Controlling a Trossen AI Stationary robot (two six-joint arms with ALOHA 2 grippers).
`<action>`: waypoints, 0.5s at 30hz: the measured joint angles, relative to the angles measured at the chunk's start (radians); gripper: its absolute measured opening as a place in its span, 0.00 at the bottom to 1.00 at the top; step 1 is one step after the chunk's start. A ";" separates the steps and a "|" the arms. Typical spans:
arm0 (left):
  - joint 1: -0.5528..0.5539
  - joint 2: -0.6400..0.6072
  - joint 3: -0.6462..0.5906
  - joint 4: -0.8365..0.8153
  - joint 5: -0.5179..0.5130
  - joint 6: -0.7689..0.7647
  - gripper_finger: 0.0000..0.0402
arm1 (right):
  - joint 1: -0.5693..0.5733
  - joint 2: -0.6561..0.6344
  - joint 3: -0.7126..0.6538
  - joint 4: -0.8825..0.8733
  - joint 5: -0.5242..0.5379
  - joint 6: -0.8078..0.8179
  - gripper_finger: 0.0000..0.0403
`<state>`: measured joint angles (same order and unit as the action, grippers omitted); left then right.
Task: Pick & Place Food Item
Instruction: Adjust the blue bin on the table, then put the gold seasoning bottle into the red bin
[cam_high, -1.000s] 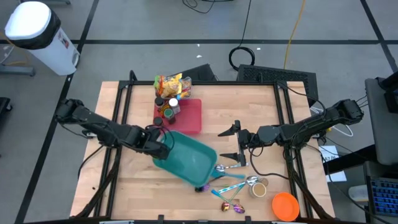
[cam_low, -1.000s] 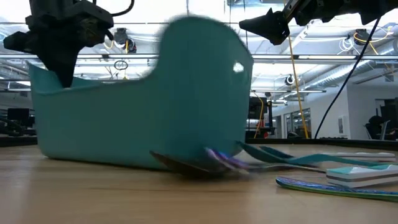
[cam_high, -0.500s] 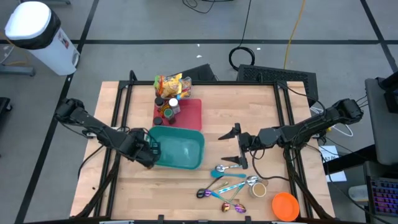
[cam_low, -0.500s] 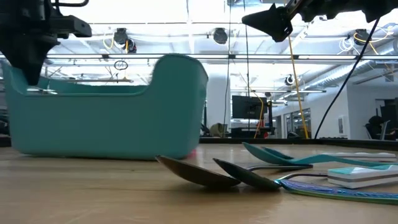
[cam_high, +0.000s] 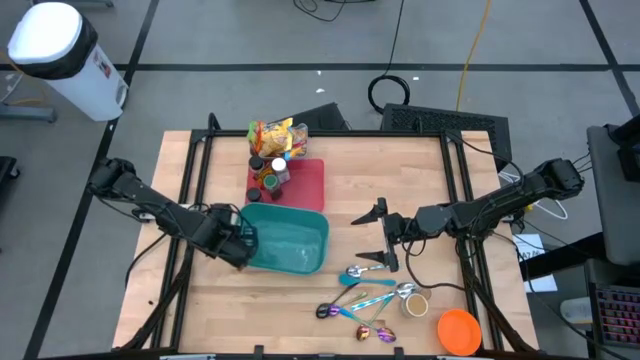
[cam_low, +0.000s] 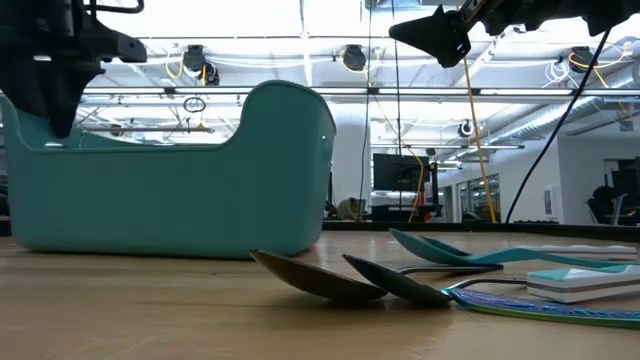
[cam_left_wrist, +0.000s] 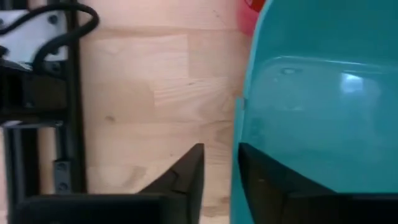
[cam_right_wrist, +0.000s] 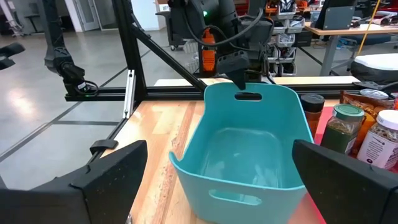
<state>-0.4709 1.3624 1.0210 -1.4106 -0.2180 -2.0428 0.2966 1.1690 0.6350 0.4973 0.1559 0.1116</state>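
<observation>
A teal bin (cam_high: 290, 240) stands upright on its base on the wooden table, empty in the right wrist view (cam_right_wrist: 249, 149). My left gripper (cam_high: 243, 240) points down over the bin's left wall, open, with one finger outside and one inside (cam_left_wrist: 221, 155). My right gripper (cam_high: 378, 233) hovers level to the right of the bin, open and empty, facing it. Snack bags (cam_high: 275, 133) and spice jars (cam_high: 270, 172) sit at the far side, the jars on a red tray (cam_high: 308, 188). My left gripper straddles the rim of the bin's left wall (cam_left_wrist: 237, 134) from above. The outer finger (cam_left_wrist: 186, 177) stands clear of the wall. The inner finger (cam_left_wrist: 267, 183) lies close against it; whether it touches, I cannot tell. The bin rests on the table.
Several spoons (cam_high: 365, 290) lie scattered near the front right of the bin, close in the low view (cam_low: 340, 275). A small cup (cam_high: 415, 302) and an orange bowl (cam_high: 460, 331) sit near the front right corner. Black frame rails run along both table sides.
The bin, turned askew toward the table's near right a second ago, has swung round straight, a little farther left. My left gripper rolled and moved left with it. The spoons stay where they fell beside the bin.
</observation>
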 joint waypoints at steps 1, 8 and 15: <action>0.000 0.000 0.000 -0.007 0.001 0.012 0.30 | 0.000 0.000 0.000 0.000 0.000 0.000 0.98; -0.025 -0.037 0.051 -0.010 -0.116 0.198 0.46 | 0.020 -0.014 0.000 -0.012 -0.030 -0.005 0.98; -0.159 -0.148 0.195 0.134 -0.547 0.616 0.51 | 0.165 -0.118 0.001 -0.096 -0.023 -0.101 0.98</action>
<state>-0.6299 1.2144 1.2161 -1.2768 -0.7654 -1.4272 0.4611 1.0515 0.6363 0.4008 0.1327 0.0109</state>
